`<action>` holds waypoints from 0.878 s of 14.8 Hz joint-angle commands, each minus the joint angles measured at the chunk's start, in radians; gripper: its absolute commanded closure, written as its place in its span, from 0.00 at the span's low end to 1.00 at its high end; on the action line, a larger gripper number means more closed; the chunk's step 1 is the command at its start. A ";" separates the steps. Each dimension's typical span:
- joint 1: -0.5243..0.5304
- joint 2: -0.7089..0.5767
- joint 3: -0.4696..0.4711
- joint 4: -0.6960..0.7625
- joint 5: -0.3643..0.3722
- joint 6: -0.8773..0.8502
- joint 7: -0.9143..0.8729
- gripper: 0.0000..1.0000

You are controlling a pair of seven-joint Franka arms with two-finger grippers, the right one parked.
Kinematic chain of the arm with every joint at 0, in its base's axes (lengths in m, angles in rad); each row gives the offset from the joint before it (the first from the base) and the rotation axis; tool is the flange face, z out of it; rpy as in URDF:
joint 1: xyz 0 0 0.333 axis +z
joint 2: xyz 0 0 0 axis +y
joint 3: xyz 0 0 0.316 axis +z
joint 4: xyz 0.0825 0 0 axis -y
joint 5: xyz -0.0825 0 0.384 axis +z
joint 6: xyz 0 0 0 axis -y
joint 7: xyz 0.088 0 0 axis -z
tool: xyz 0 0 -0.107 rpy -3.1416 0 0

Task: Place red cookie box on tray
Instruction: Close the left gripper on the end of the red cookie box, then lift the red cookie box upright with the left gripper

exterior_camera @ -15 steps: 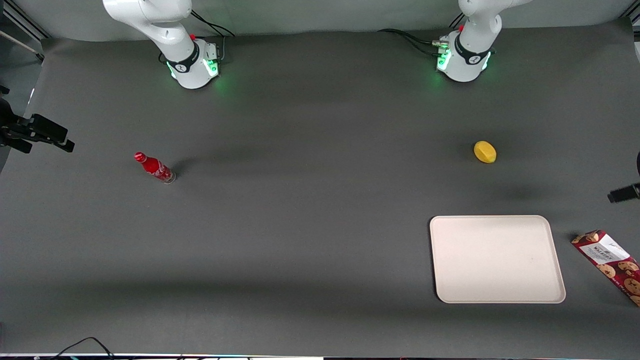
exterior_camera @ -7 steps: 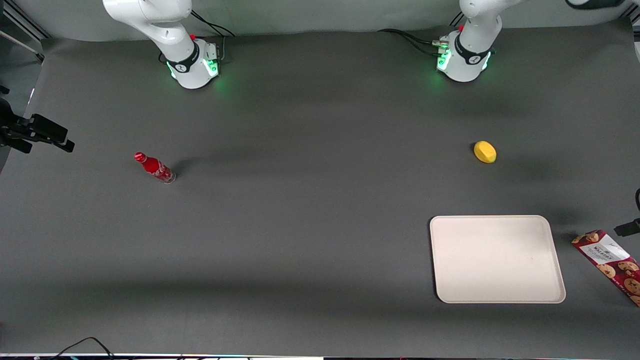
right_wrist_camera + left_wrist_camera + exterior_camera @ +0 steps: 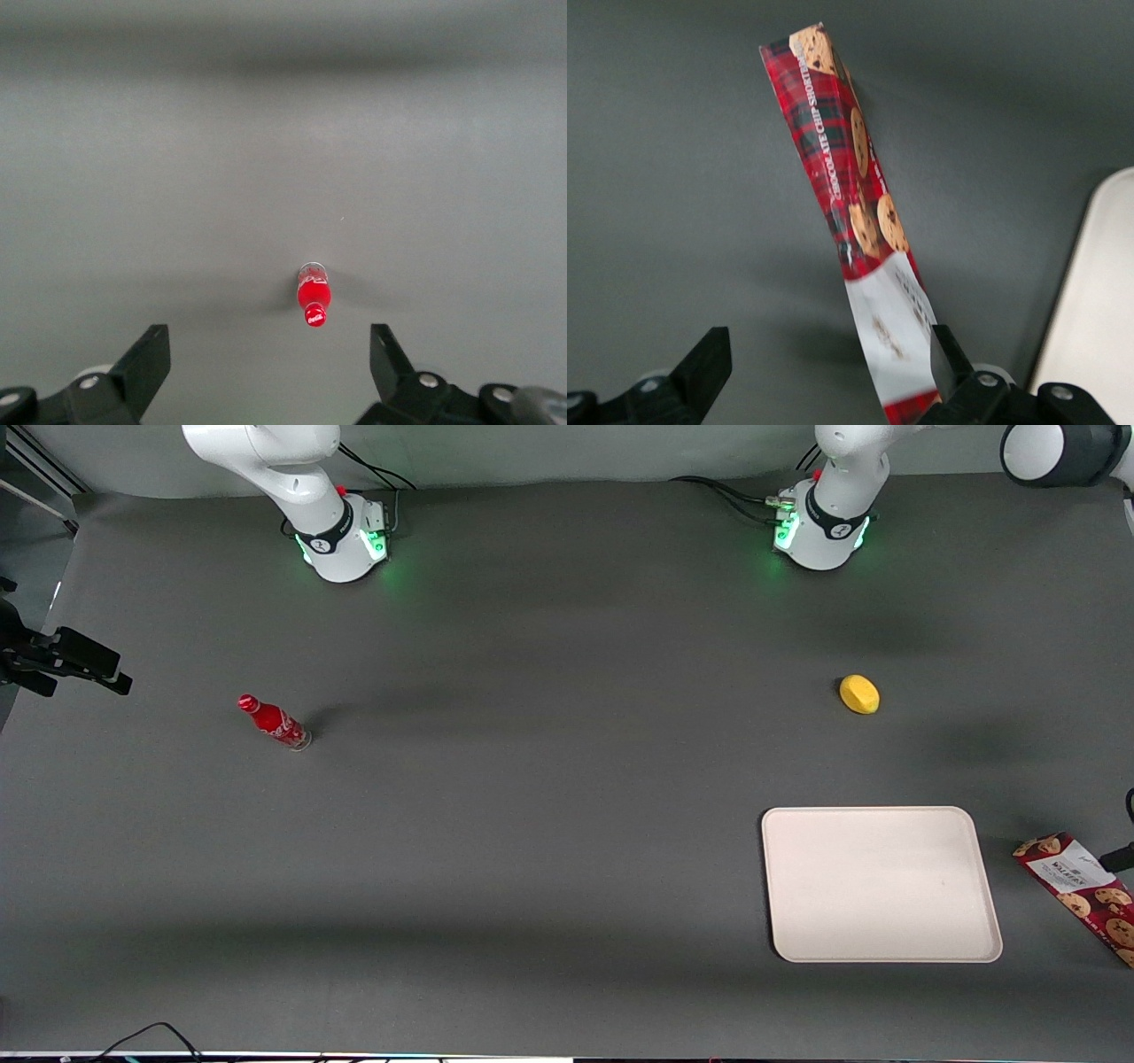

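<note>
The gripper (image 3: 824,372) hovers above the red cookie box (image 3: 855,212), fingers spread wide and holding nothing. The box stands on its long narrow side just beside the tray (image 3: 881,884) — a light, stiff carton, likely best pinched across its narrow width near mid-length.

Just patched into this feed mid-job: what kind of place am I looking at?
Likely a robot test bench, not a kitchen: a grey mat with two arm bases bolted on, and scattered props, namely a tray, cookie box, lemon and red bottle. The open gripper hovers over the box.

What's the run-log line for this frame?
phase: approach | gripper: open, above red cookie box | box: on table beside tray | tray: bare
</note>
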 commanded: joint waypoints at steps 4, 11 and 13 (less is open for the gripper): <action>0.017 0.078 -0.013 0.039 -0.039 0.090 0.012 0.00; 0.030 0.155 -0.017 0.057 -0.059 0.199 0.020 0.00; 0.030 0.185 -0.019 0.072 -0.059 0.228 0.020 0.00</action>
